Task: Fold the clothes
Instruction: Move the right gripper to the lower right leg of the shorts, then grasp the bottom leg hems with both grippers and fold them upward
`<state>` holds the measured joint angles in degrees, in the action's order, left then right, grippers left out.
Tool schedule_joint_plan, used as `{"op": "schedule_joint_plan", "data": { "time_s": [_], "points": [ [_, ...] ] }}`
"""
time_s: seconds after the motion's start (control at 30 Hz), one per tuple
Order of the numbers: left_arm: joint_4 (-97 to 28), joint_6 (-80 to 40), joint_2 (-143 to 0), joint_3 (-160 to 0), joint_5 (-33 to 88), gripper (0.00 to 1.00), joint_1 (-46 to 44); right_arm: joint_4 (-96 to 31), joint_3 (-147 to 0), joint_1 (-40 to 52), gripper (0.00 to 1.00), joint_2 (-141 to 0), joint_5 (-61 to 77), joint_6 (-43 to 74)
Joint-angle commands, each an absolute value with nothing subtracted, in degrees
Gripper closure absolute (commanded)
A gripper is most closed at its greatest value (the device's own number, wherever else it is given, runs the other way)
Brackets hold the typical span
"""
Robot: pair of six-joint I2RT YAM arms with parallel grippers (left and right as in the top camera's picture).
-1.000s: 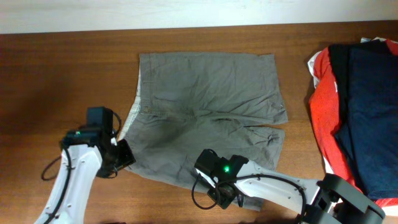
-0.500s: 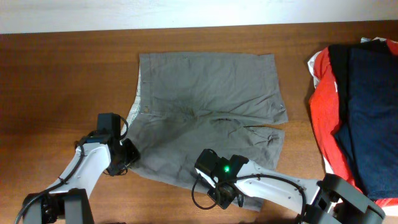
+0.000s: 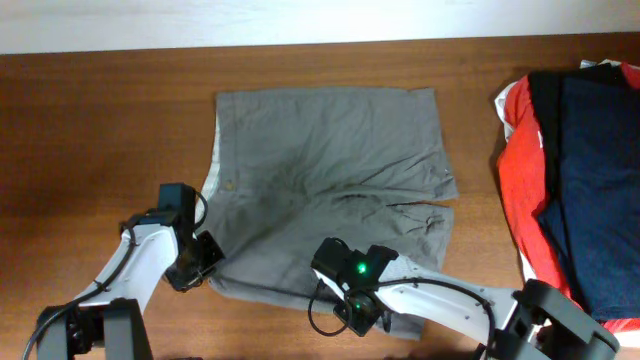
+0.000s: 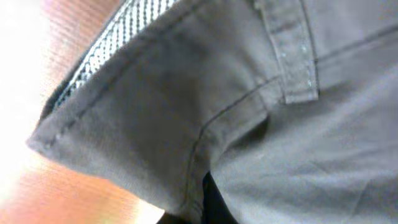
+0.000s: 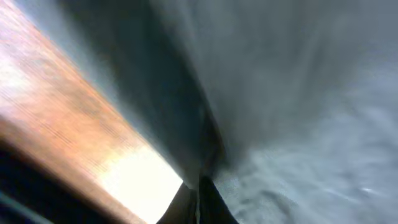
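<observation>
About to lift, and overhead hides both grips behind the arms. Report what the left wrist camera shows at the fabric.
Observer: The left gripper is shut on the shorts at a waistband corner, near a belt loop.
Operator: Say which face of the waistband is up.
Observer: The outer face; the paler mesh-patterned lining peeks out along its far edge.
Operator: Now the right wrist.
Observer: The right gripper is shut on a fold at the shorts' edge, with bare table beside it.
</observation>
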<state>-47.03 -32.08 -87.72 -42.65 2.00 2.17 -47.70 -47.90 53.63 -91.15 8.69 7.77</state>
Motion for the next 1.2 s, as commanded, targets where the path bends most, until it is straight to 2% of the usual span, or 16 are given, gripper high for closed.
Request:
{"op": "schedule_joint_plan", "data": {
  "time_s": [0.0, 0.2, 0.3, 0.37, 0.5, 0.6, 0.63, 0.77, 0.87, 0.97, 1.1, 1.17],
  "points": [
    [-57.56, -25.78, -85.06, -52.93, -0.21, 0.99, 2.52, -54.22, -57.6, 53.56, 0.96, -88.16, 8.36, 7.99],
    [-64.77, -24.1, -68.71, -57.93, -0.1, 0.99, 2.52, -68.2, -71.68, 51.7, 0.96, -87.07, 1.83, 5.85],
    [-63.77, -23.88, -68.47, -65.3, 0.05, 0.99, 2.52, -70.13, -76.82, 40.58, 0.96, -87.07, 1.74, 0.05],
    [-57.65, -24.32, -71.5, -66.48, 1.39, 0.99, 2.52, -69.43, -78.43, 30.22, 0.96, -87.09, 4.21, -9.13],
    [-45.67, -24.82, -76.31, -66.61, 6.09, 0.99, 2.52, -60.62, -82.19, 19.99, 0.96, -87.09, 9.13, -18.09],
    [-37.26, -24.8, -78.0, -66.7, 8.03, 0.99, 2.52, -50.04, -83.66, 18.31, 0.96, -87.35, 10.79, -27.77],
    [-30.74, -24.82, -80.79, -66.7, 9.13, 0.99, 2.35, -44.86, -83.64, 18.28, 0.96, -89.06, 10.76, -33.23],
    [-19.53, -25.21, -90.74, -66.7, 10.33, 0.99, 1.13, -39.86, -83.64, 18.24, 0.96, -96.82, 9.67, -37.45],
    [-6.72, -25.19, -97.97, -66.7, 10.31, 0.99, 0.51, -27.03, -83.64, 16.78, 0.96, -105.75, 8.19, -37.52],
    [-0.12, -25.17, -102.56, -66.7, 10.07, 0.99, -0.45, -20.21, -83.64, 14.48, 0.96, -107.92, 8.67, -37.5],
    [11.86, -25.19, -116.46, -66.7, 10.04, 0.99, -2.74, -14.52, -83.64, 13.37, 0.96, -114.43, 8.84, -37.71],
    [14.15, -25.17, -118.78, -66.7, 5.15, 0.99, -2.74, -8.01, -83.64, 13.37, 0.96, -119.07, 8.84, -37.71]
  ]
}}
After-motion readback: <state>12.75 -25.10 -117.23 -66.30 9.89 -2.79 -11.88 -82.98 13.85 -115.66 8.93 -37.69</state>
